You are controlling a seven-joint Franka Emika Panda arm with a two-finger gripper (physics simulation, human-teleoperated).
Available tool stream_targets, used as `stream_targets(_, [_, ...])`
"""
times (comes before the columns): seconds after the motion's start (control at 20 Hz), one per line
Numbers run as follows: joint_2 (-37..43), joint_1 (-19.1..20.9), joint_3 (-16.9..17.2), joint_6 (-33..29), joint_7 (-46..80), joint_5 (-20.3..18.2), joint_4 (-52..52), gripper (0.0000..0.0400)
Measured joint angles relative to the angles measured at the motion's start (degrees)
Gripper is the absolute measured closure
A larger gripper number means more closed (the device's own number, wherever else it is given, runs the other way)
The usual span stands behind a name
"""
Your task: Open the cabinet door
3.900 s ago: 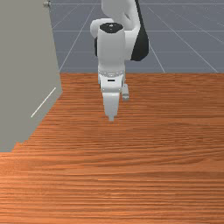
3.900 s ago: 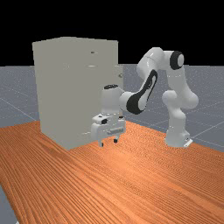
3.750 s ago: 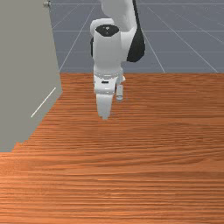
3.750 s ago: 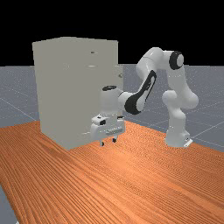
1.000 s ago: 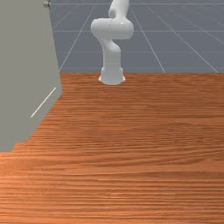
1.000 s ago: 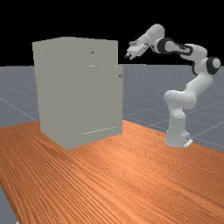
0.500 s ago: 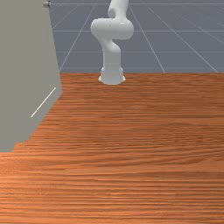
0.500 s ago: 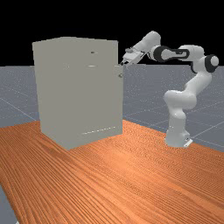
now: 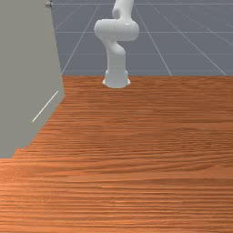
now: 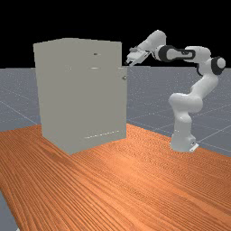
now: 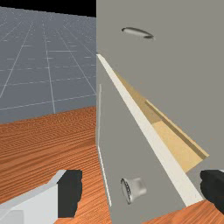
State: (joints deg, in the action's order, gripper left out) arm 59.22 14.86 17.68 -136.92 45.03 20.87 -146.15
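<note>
In the far view my gripper [image 10: 128, 64] is tilted down, just above the knob [image 10: 125, 78] at the right edge of the grey cabinet [image 10: 79, 94]. The wrist view has the gripper [image 11: 141, 191] with its fingers wide apart. The round metal knob [image 11: 136, 188] appears between them, with no finger touching it. It sits on the door [image 11: 122, 153], which stands ajar: tan interior [image 11: 175, 142] shows behind its pale upper edge. In the front view the cabinet [image 9: 27, 68] is at the left, with the knob [image 9: 48, 4] near the top.
A slim handle [image 11: 138, 33] is on the cabinet's upper panel, above the ajar door. The wooden table [image 10: 135, 189] stretches out below the cabinet and in front of it. The arm's base [image 9: 116, 82] stands at the table's far side in the front view.
From low beside the cabinet, my hand has risen and tilted toward the knob. Over the last second it came down toward the far view's left, then backed off slightly. The door looks unmoved.
</note>
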Motion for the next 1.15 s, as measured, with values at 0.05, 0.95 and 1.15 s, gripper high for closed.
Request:
stream_targets(0.05, [-0.17,0.04,0.15,0.03,-0.03,-0.06,1.03,0.0000])
stream_targets(0.95, [-0.32,0.72,-7.30,-3.23,9.39,-0.59,-8.04,0.0000])
stream_targets(1.15, [-1.94,-3.69,-13.53,-6.10,15.04,-5.53,-7.95,0.0000])
